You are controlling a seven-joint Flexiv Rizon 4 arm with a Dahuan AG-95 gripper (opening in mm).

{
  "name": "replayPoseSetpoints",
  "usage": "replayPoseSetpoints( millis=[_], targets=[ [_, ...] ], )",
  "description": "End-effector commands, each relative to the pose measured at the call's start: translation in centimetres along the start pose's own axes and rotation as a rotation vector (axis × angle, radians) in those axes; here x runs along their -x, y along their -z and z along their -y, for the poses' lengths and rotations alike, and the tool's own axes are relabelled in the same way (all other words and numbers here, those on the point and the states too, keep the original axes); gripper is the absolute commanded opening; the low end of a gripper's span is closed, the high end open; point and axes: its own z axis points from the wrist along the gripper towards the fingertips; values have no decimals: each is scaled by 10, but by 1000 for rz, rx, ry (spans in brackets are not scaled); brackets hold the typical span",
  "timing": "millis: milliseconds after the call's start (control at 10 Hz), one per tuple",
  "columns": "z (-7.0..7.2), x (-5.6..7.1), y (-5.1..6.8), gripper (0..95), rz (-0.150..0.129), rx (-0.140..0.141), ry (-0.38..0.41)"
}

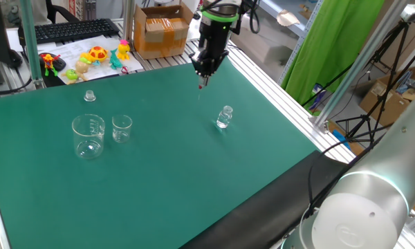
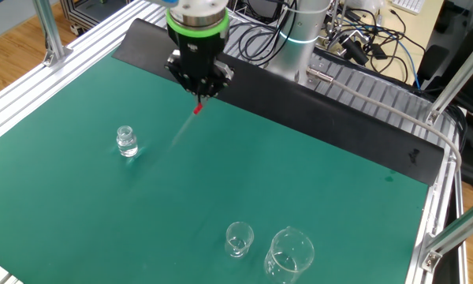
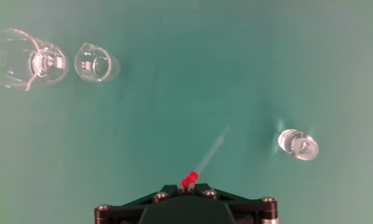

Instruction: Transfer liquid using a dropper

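Note:
My gripper (image 1: 203,73) hangs above the far side of the green mat and is shut on the dropper (image 2: 191,118) by its red bulb (image 3: 188,181). The thin clear stem (image 3: 212,150) points down and away from the fingers, its tip free in the air. The gripper also shows in the other fixed view (image 2: 199,88) and at the bottom of the hand view (image 3: 186,186). A large beaker (image 1: 88,135) and a small beaker (image 1: 122,128) stand side by side on the mat's left. A small clear glass bottle (image 1: 224,117) stands right of the gripper.
A small clear cap (image 1: 90,96) lies behind the beakers. Toys (image 1: 97,56), a keyboard (image 1: 76,30) and a cardboard box (image 1: 162,31) sit beyond the mat's far edge. Aluminium rails (image 1: 277,90) border the mat (image 1: 159,180).

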Motion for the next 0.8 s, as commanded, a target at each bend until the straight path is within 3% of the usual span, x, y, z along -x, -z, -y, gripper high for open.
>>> replayPoseSetpoints(
  millis=[100, 600, 800],
  targets=[
    [4, -2, 0, 0, 4, -5, 7],
    [23, -2, 4, 0, -6, -7, 11],
    [33, 1, 10, 0, -7, -3, 30]
  ],
)
